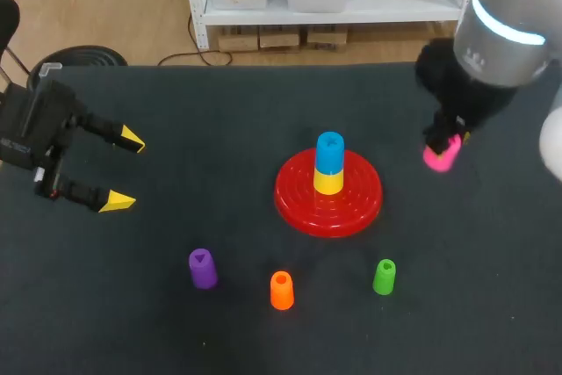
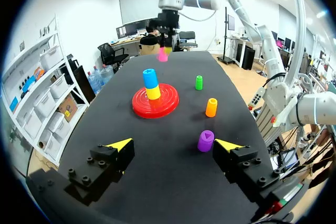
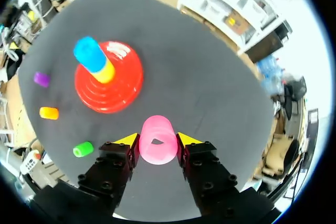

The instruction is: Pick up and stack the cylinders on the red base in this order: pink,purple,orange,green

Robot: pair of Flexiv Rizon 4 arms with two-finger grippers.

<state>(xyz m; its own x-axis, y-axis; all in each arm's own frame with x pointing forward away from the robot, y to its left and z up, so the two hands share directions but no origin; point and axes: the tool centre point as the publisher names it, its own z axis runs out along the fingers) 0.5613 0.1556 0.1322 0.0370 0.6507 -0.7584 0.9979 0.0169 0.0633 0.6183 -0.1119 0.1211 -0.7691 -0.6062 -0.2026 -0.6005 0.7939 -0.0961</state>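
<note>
Reading clock hours from the red base (image 1: 297,196) in the head view, nearest us stand the orange cylinder (image 1: 282,291) at 7, the green cylinder (image 1: 384,277) at 5 and the purple cylinder (image 1: 202,268) at 8, each apart. The base carries a yellow cylinder (image 1: 328,183) with a blue cylinder (image 1: 330,153) on top. At 9 our left gripper (image 1: 126,171) hangs with its fingers spread wide around nothing. Near 3, our right gripper (image 3: 157,141) pinches the pink cylinder (image 1: 442,156) between both fingers.
</note>
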